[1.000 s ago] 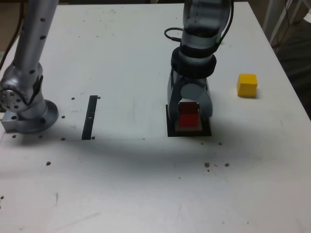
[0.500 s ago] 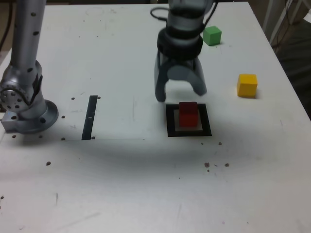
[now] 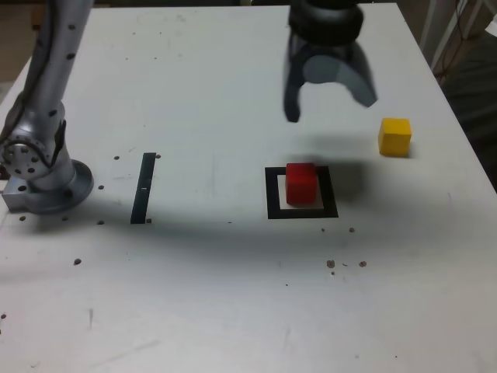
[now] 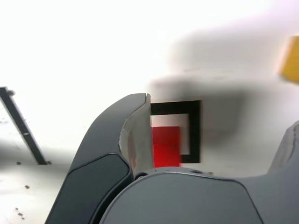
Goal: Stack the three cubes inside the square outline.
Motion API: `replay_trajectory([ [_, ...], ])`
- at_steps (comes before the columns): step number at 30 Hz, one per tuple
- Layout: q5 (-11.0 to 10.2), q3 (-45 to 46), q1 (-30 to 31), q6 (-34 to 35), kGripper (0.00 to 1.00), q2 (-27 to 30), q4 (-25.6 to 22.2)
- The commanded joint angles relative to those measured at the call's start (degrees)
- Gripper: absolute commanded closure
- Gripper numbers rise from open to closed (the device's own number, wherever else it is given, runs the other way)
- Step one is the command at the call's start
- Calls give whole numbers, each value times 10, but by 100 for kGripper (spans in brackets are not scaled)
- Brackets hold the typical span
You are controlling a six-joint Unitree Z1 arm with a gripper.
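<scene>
You've got a white table (image 3: 194, 295) with dark specks scattered near the front edge. The arm's base (image 3: 43, 183) sits at the exterior view's left, with a black strip (image 3: 143, 188) just beside it, well apart from the work area. Nothing stands between the gripper and the cubes.

The red cube (image 3: 301, 183) sits inside the square outline (image 3: 272, 194), on the white centre, toward its near side. The yellow cube (image 3: 394, 137) rests on the table off to the exterior view's right of the outline, apart from it. You can't see the green cube in either view.

The gripper (image 3: 330, 105) hangs above the table, jaws spread wide, holding nothing. It's on the far side of the red cube, raised clear of it, roughly between the red and yellow cubes in the exterior view. Its shadow falls across the outline's far right corner.

In the wrist view the red cube (image 4: 166, 145) and outline (image 4: 194, 130) show between the fingers (image 4: 117, 140); the yellow cube (image 4: 290, 58) is clipped at the frame edge.
</scene>
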State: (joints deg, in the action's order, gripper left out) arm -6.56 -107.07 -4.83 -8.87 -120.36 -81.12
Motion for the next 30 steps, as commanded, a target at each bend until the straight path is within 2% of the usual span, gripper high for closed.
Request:
replay_trajectory([
  [1, 1, -28, -3, -8, 1, -18, -10],
  [15, -9, -245, -18, -59, 1, -149, -80],
  [30, -6, -326, -25, -79, 3, -225, -102],
])
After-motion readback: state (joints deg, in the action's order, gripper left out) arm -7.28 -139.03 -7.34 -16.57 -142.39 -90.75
